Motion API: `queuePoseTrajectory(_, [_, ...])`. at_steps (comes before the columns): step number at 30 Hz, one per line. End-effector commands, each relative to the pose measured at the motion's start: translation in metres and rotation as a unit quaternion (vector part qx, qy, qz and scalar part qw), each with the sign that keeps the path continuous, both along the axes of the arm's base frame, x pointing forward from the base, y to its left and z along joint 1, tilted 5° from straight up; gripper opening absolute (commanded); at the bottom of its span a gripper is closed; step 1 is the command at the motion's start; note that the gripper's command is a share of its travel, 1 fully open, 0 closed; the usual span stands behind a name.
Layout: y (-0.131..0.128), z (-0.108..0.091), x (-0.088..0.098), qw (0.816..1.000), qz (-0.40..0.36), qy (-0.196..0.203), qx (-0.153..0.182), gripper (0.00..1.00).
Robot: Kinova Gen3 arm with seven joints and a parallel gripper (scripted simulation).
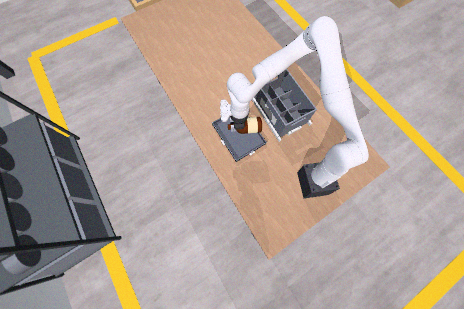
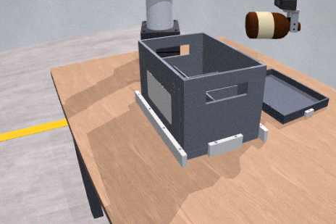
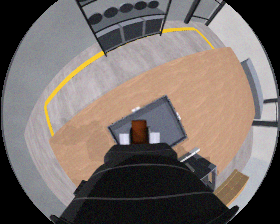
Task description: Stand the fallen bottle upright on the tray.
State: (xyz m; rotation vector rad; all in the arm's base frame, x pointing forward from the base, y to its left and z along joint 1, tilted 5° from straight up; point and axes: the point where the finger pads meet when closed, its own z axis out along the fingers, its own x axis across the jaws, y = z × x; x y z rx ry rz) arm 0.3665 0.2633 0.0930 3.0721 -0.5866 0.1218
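Brown and glossy, the bottle [image 2: 267, 25] hangs on its side in mid-air, pinched at its neck end by the gripper [image 2: 294, 22], whose pale fingers [image 2: 295, 19] are clenched on it. A broad cream label band wraps the bottle's rounded body; no writing can be read on it. The bottle's blunt base points away from the gripper, toward the crate [image 2: 203, 99].

Directly below the gripper lies the tray [image 2: 290, 115], a shallow dark-grey rectangle with a low raised rim, flat on the table [image 2: 137, 172]. The bottle is well clear of it, touching neither tray nor crate. From the wrist view the tray [image 3: 169, 112] sits straight under the fingers, with the bottle [image 3: 139, 131] seen end-on as a small brown shape between two light pads.

Beside the gripper and lower down stands the crate, a boxy dark-grey container with slotted handle cut-outs in its walls and a plain light-grey panel on one side, bearing no lettering. Seen from above, the crate [image 1: 285, 107] is split by dividers into compartments. White brackets [image 2: 159, 125] with small screw holes hem in its foot; a similar small white block [image 2: 308, 112] butts the tray's near edge.

The table is wood-grained and matt. The arm [image 1: 330, 82], smooth white with a dark wrist section, rises from a dark base [image 1: 307, 187] behind the crate. Yellow floor tape [image 1: 400, 122] borders the grey floor.
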Motion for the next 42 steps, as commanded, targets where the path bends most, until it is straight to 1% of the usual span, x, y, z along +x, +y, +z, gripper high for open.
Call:
queuePoseTrajectory(1, [0.002,0.0008,-0.0029,1.0,0.0,0.001,0.001,0.0])
queuePoseTrajectory(23, [0.002,0.0007,-0.003,1.0,-0.007,0.0,0.002,0.0])
queuePoseTrajectory(29, [0.0017,0.0005,-0.0029,0.999,-0.049,0.0,0.004,0.0])
queuePoseTrajectory(32, [0.002,0.0006,-0.0031,0.999,-0.049,0.0,0.005,0.0])
queuePoseTrajectory(38, [0.0017,0.0005,-0.0029,0.995,-0.104,-0.002,0.009,0.0])
queuePoseTrajectory(42, [0.0018,0.0005,-0.0032,0.993,-0.119,-0.002,0.01,0.0])
